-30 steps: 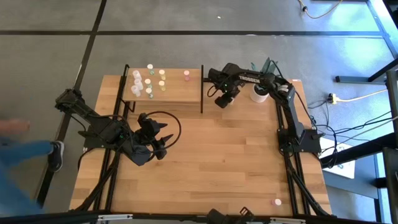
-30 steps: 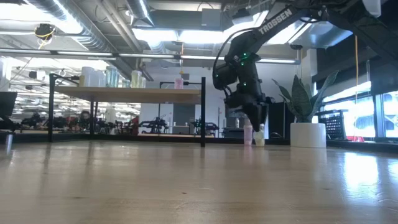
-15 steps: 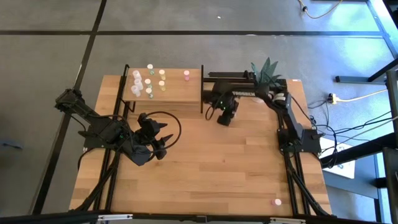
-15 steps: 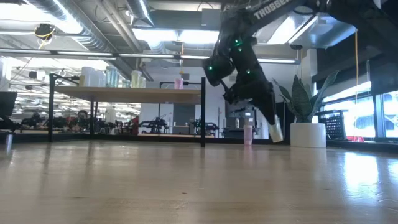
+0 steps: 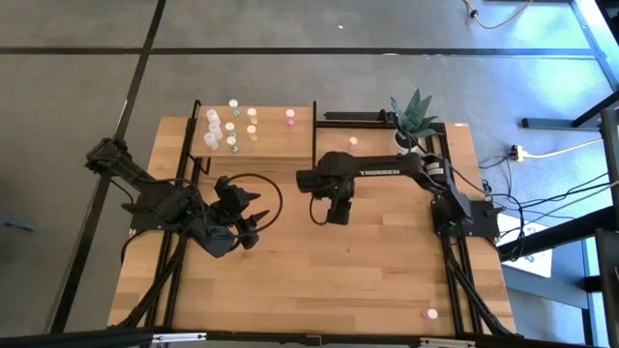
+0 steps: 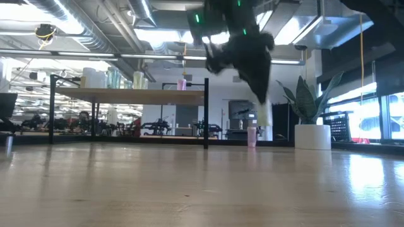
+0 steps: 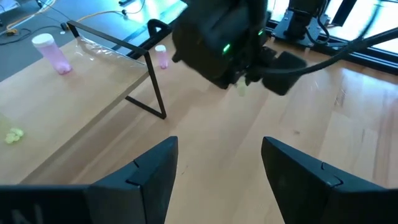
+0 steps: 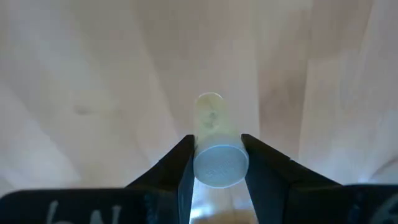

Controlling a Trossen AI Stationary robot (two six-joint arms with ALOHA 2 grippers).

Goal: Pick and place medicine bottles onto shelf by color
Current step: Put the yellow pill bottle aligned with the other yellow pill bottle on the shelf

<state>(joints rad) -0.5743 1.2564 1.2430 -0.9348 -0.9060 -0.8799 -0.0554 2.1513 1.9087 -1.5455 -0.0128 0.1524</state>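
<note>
My right gripper (image 5: 332, 215) hangs over the middle of the table, shut on a small medicine bottle (image 8: 211, 134) that is pale yellow-green at its lower end. The bottle also shows in the low view (image 6: 263, 117), above the tabletop. The shelf (image 5: 280, 145) stands at the far left and several bottles stand on it, among them a pink one (image 5: 289, 116). Another pink bottle (image 5: 353, 142) stands on the table beside the shelf. My left gripper (image 7: 217, 180) waits open at the table's left, with nothing between its fingers. My right gripper pinches the bottle's round sides (image 8: 199, 155) between its two fingers, near the bottle's upper end. The fingers come from above and point down, lying along the bottle. The bottle hangs below them with its lower end (image 8: 210, 109) clear of the table.
A white plant pot (image 6: 312, 135) stands at the far right corner. A third pink bottle (image 5: 431, 313) stands near the front right edge. The shelf's black posts (image 5: 314, 145) rise at its corners. Bare wood (image 5: 387, 261) lies between the arms.
My right gripper has swung from beside the pink bottle at the far side toward the table's near edge and risen, rolling its wrist. The bottle has left the tabletop and hangs clear. The pink bottle stays where it stood.
</note>
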